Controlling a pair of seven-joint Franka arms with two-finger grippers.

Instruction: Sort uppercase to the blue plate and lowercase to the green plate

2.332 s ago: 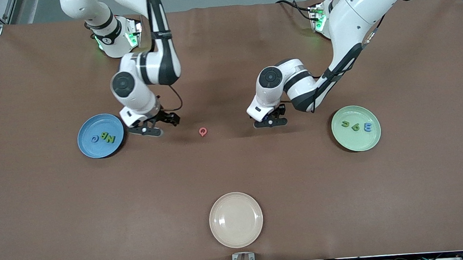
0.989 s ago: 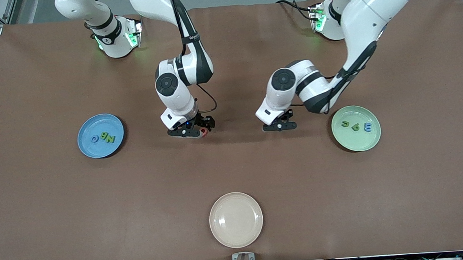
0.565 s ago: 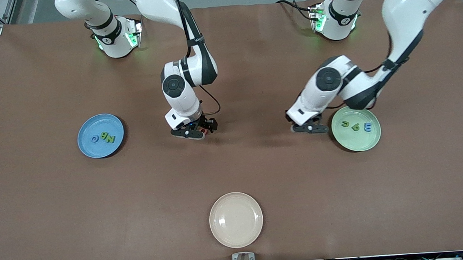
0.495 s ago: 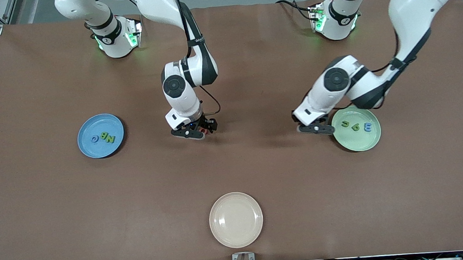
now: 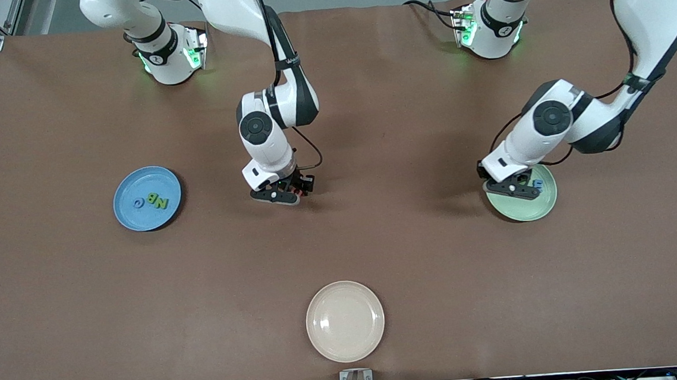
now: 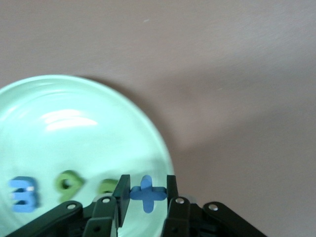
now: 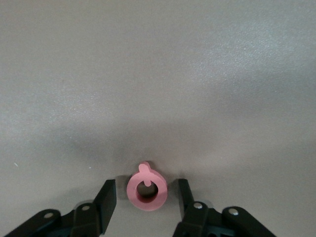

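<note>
Brown table (image 5: 84, 303), edge-to-edge.

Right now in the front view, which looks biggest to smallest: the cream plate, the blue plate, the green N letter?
1. Round cream-white plate, though nearest the camera.
2. Round speckled blue plate.
3. Tiny green foam N.

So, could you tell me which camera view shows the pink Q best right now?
The right wrist view: the pink Q lies whole on the table between the right gripper's fingers, with gaps either side. The front view shows only a red sliver beneath that gripper. The left wrist view misses it.
</note>
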